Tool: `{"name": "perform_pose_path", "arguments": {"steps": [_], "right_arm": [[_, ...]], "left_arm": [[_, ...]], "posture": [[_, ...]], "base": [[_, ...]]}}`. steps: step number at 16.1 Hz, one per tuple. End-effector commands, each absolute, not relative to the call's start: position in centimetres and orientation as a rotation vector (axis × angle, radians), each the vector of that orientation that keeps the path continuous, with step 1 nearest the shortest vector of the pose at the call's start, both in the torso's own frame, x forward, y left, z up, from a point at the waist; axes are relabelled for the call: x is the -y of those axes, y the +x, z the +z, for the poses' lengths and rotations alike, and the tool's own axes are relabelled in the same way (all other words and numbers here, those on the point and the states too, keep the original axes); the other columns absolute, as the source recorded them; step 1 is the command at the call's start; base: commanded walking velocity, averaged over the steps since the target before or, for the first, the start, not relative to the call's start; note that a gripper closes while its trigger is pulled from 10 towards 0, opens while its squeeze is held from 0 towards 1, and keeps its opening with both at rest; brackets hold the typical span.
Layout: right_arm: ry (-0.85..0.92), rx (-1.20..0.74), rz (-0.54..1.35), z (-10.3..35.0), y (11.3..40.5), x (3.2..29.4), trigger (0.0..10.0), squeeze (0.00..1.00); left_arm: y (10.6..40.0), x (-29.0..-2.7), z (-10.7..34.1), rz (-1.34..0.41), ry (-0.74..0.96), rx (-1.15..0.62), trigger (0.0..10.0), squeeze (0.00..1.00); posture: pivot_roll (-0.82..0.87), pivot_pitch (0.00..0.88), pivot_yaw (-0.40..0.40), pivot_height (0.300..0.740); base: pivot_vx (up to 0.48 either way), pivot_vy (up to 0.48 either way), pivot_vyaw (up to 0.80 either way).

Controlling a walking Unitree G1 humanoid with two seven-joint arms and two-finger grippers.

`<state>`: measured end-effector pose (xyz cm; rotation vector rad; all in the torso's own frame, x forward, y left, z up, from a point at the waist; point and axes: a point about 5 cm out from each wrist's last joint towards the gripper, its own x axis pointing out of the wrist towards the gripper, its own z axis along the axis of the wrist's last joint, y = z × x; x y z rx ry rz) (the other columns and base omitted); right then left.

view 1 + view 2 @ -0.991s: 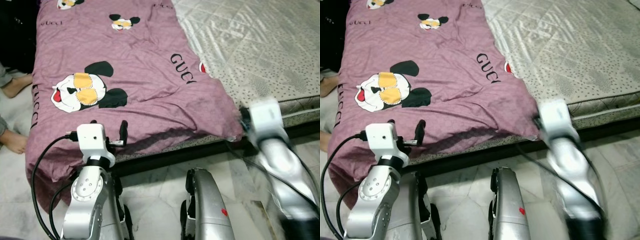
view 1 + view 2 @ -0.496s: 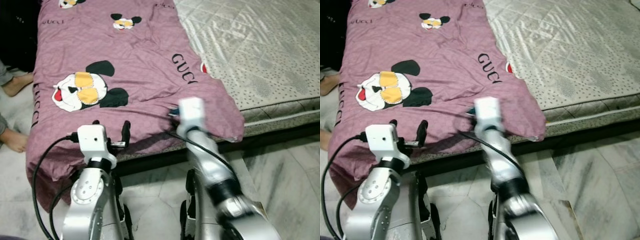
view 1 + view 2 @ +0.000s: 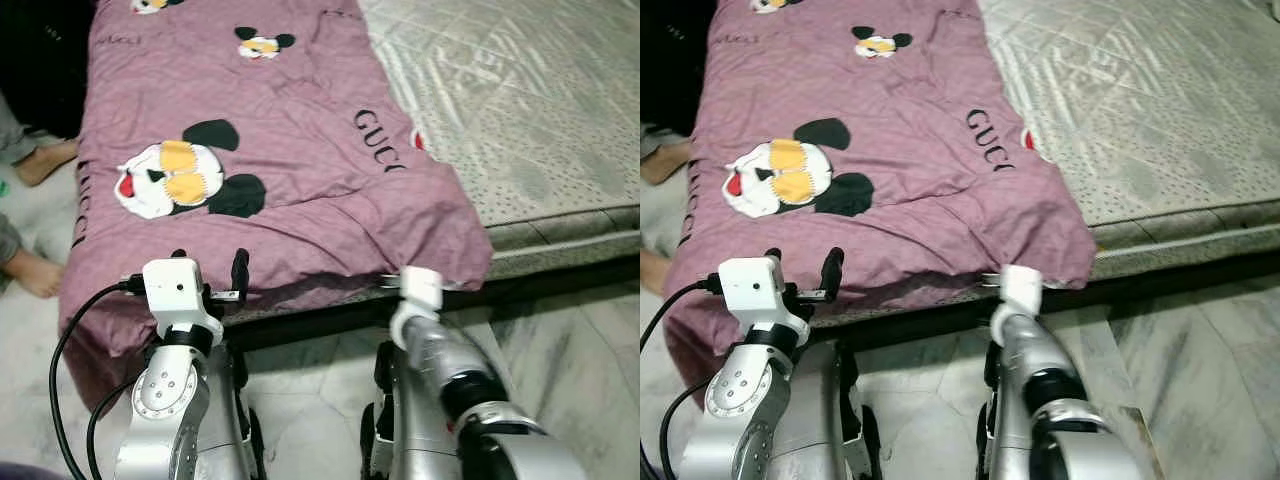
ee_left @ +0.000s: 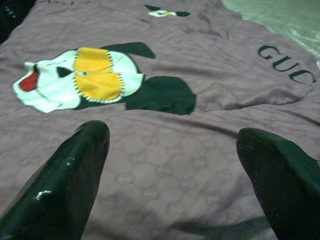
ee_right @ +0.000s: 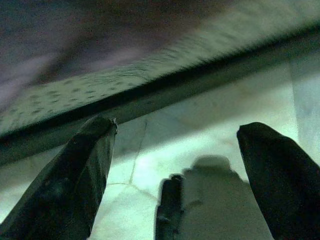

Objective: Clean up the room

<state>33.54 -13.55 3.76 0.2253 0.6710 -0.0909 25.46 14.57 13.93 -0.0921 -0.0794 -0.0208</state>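
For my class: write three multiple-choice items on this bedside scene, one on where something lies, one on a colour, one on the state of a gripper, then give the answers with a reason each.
1. Where does the blanket lie?
A. On the floor beside the bed
B. On the robot's left part of the mattress, its near edge hanging over the side
C. Folded at the far right corner

2. What is the blanket's main colour?
A. Mauve purple
B. Green
C. White

3. How do the fingers of the left gripper stand?
A. Shut on the blanket
B. Open, apart above the blanket
C. Shut on nothing

Answers: B, the pale quilted mattress lies bare on the right; A, purple cloth with cartoon prints; B, the left wrist view shows cloth between two separated fingers.
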Motion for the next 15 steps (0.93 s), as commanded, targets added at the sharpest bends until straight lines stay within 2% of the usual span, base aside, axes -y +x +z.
{"name": "perform_pose_path", "arguments": {"steps": [1,2,4,7,11,15], "right_arm": [[0.289,-0.708,-0.141,3.3,33.2,14.4,10.0,0.00],[0.261,-0.701,-0.194,3.3,33.1,16.3,10.0,0.00],[0.222,-0.649,-0.227,4.2,33.6,17.5,10.0,0.00],[0.027,-0.306,-0.382,10.5,35.9,20.1,10.0,0.00],[-0.076,-0.150,-0.460,14.1,36.7,20.7,10.0,0.00],[-0.094,-0.209,-0.450,12.6,35.9,21.0,10.0,0.00]], "left_arm": [[25.4,-14.7,13.6,-0.026,-0.085,0.057,10.0,0.00],[25.7,-14.7,13.6,-0.027,-0.082,0.057,10.0,0.00],[25.8,-14.7,13.7,-0.027,-0.082,0.061,10.0,0.00],[25.6,-14.9,13.6,-0.017,-0.082,0.061,10.0,0.00],[25.6,-15.0,13.8,-0.011,-0.081,0.065,10.0,0.00],[25.6,-15.1,13.7,-0.002,-0.079,0.066,10.0,0.00]], "posture": [[0.07,0.250,-0.013,0.552],[0.07,0.250,-0.013,0.552],[0.07,0.248,-0.012,0.552],[0.07,0.245,-0.015,0.552],[0.08,0.243,-0.017,0.552],[0.08,0.241,-0.023,0.552]], "base": [[0.000,0.000,0.00],[0.000,0.000,0.00],[0.000,0.000,0.00],[0.000,0.000,0.00],[0.000,0.000,0.00],[0.000,0.000,0.00]]}}
